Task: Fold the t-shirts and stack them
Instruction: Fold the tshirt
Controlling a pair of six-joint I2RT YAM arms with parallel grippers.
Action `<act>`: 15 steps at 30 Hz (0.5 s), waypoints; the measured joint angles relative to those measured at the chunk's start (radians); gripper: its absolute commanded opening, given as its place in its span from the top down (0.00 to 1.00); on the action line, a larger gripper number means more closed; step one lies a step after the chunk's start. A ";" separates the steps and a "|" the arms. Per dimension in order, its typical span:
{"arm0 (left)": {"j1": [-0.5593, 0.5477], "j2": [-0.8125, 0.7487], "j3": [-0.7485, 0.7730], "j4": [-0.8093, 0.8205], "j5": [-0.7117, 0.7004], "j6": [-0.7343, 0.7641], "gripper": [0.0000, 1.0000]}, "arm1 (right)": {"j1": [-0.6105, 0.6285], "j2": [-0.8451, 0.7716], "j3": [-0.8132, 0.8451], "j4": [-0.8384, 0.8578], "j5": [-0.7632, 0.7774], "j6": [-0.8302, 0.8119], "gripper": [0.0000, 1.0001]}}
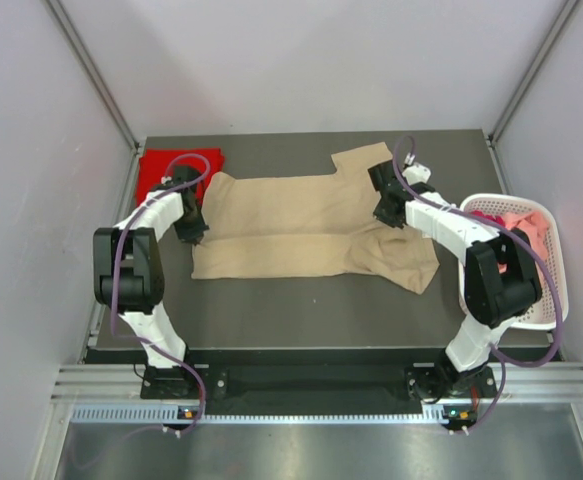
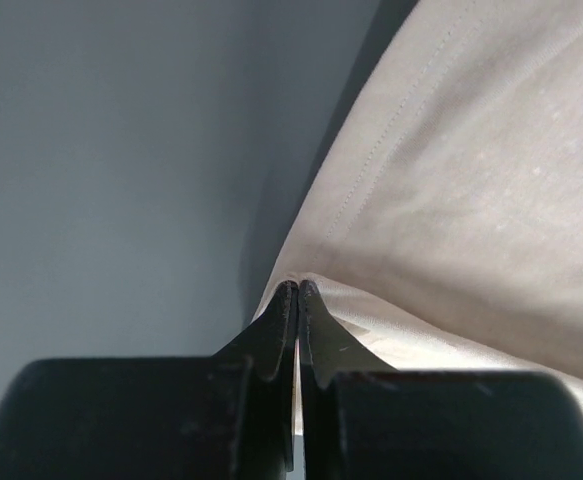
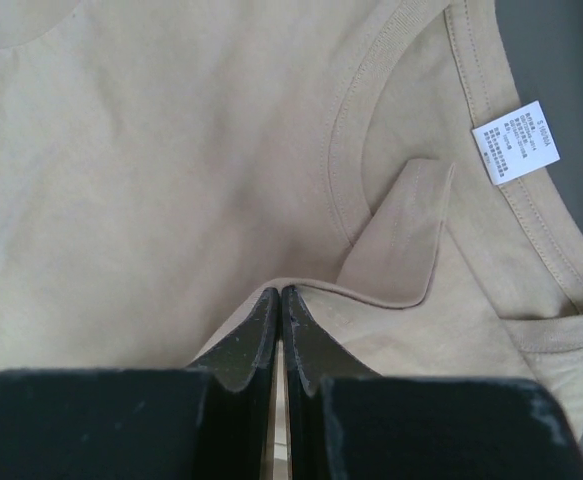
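A tan t-shirt point(image 1: 301, 225) lies spread across the dark table, its lower part doubled over in a long fold. My left gripper point(image 1: 193, 235) is at the shirt's left edge. In the left wrist view that gripper point(image 2: 298, 288) is shut on a pinch of the tan cloth point(image 2: 471, 180). My right gripper point(image 1: 389, 215) is over the shirt's right part near the collar. In the right wrist view it point(image 3: 280, 292) is shut on a fold of tan cloth point(image 3: 171, 180), just below the neckline and the white label point(image 3: 516, 142). A folded red t-shirt point(image 1: 176, 168) lies at the back left corner.
A white slotted basket point(image 1: 531, 315) stands at the table's right edge with pink and red t-shirts point(image 1: 521, 222) in it. The dark table point(image 1: 301, 310) ends close to the walls at the left, the back and the right.
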 measured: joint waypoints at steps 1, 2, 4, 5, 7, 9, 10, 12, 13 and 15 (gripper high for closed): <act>0.002 0.000 0.000 0.003 0.001 -0.001 1.00 | 0.000 0.000 0.000 -0.002 0.002 -0.004 1.00; 0.004 0.000 0.000 0.005 0.004 -0.003 1.00 | 0.000 0.000 0.005 -0.006 0.003 -0.007 1.00; 0.007 0.000 0.000 0.013 0.010 -0.004 1.00 | 0.000 0.009 0.024 -0.006 0.006 -0.014 1.00; 0.008 0.000 0.000 0.018 0.012 -0.003 1.00 | 0.000 0.013 0.031 -0.006 0.008 -0.016 1.00; 0.008 0.000 0.000 0.026 0.018 -0.003 1.00 | 0.000 0.025 0.045 -0.002 0.011 -0.025 1.00; 0.008 0.000 0.000 0.031 0.022 -0.003 1.00 | 0.000 0.036 0.051 0.004 0.013 -0.037 1.00; 0.008 0.003 0.002 0.033 0.024 -0.003 1.00 | 0.000 0.042 0.051 0.006 0.014 -0.043 1.00; 0.008 0.014 0.010 0.035 0.026 -0.003 0.99 | 0.000 0.053 0.052 0.006 0.017 -0.059 1.00; 0.008 0.022 0.014 0.040 0.027 -0.003 0.97 | 0.000 0.060 0.054 0.006 0.019 -0.065 1.00; 0.008 0.040 0.021 0.049 0.028 -0.002 0.97 | 0.000 0.071 0.059 0.007 0.020 -0.076 1.00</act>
